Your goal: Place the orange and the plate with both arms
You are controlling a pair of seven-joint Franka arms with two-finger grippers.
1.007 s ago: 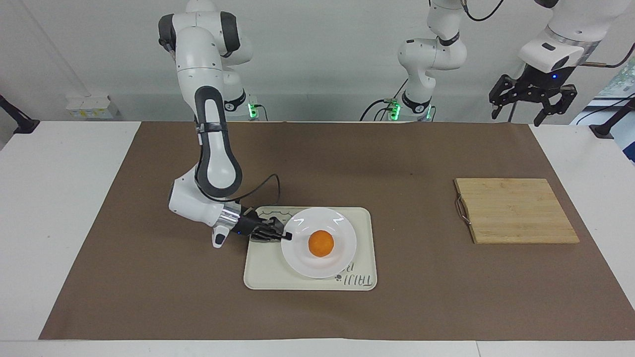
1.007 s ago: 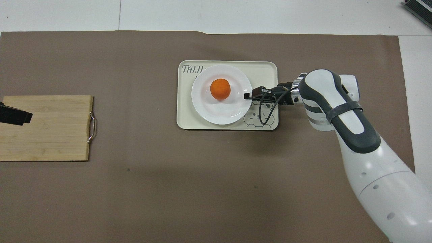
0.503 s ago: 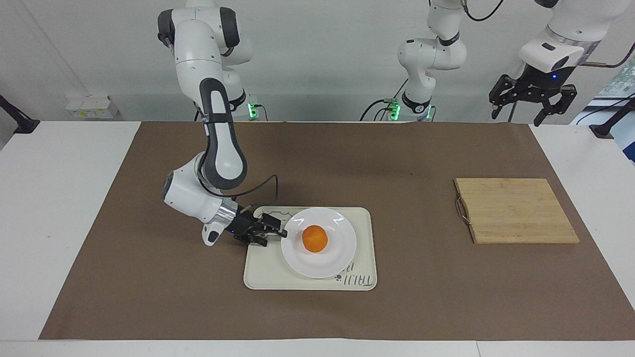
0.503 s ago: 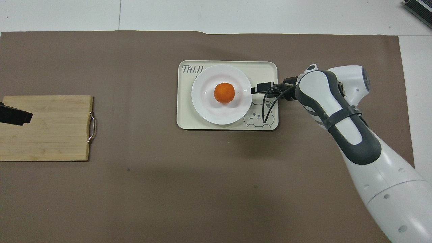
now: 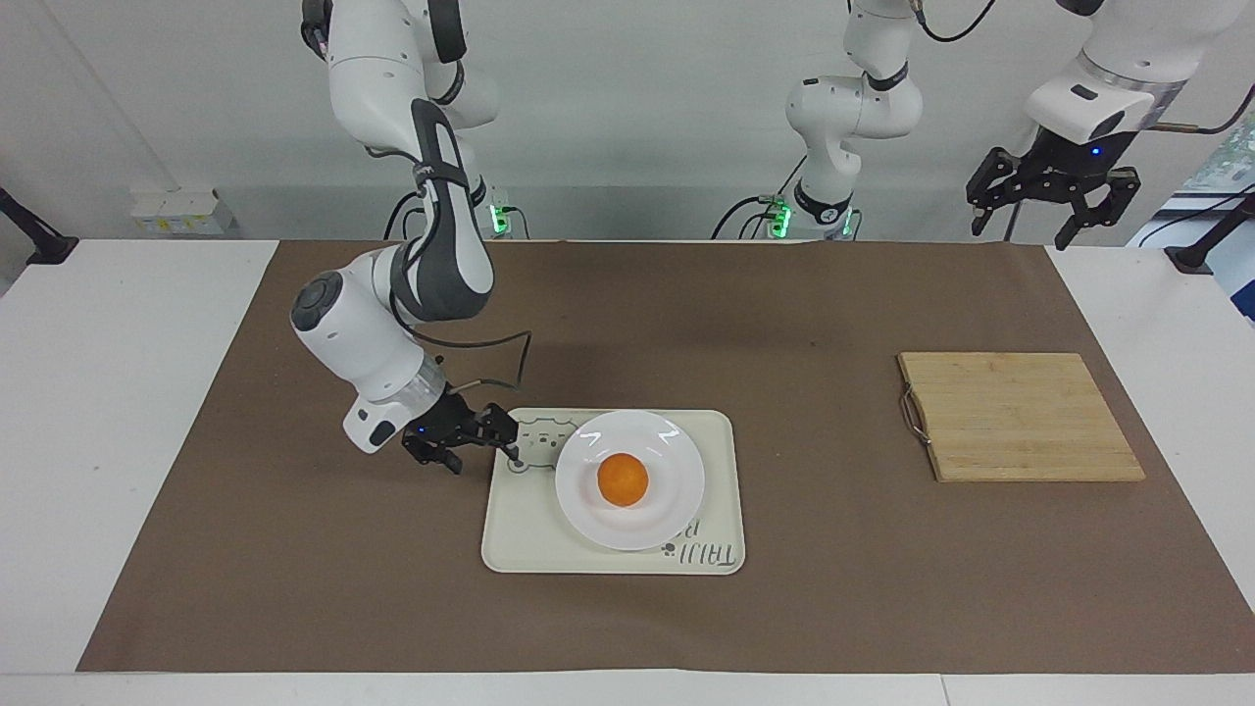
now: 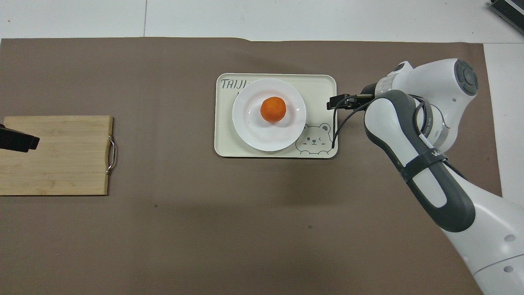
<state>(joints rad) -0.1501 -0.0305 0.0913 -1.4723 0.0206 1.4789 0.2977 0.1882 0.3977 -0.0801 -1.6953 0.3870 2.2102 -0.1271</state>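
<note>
Orange: the orange (image 5: 623, 480) lies in the middle of the plate (image 5: 677, 500). Nothing holds it.

Plate: the white plate sits flat on the cream tray (image 5: 529, 544), toward the tray's end with the printed letters. It covers most of the tray's width.

Tray: the tray lies on the brown mat (image 5: 627, 324) near the middle of the bench (image 5: 118, 392). A small bear drawing (image 6: 314, 137) shows on the bare corner of the tray that is nearer to the robots and toward the right arm's end.

Right hand: the right hand (image 5: 483, 444) hangs low over the edge of the tray at the right arm's end, beside the plate but apart from it. Its fingers are spread and it grasps nothing. In the overhead view its tips (image 6: 333, 102) reach just over the tray's rim.

Right arm: the arm bends down from its base, with the wrist over the mat beside the tray.

Left hand: the left hand (image 5: 1051, 201) is raised high in the air at the left arm's end of the bench. Its fingers are spread and it is empty. The left arm waits there.

Cutting board: a wooden cutting board (image 5: 1020, 417) with a metal handle (image 5: 912, 414) lies on the mat toward the left arm's end, well apart from the tray. Nothing lies on it.
</note>
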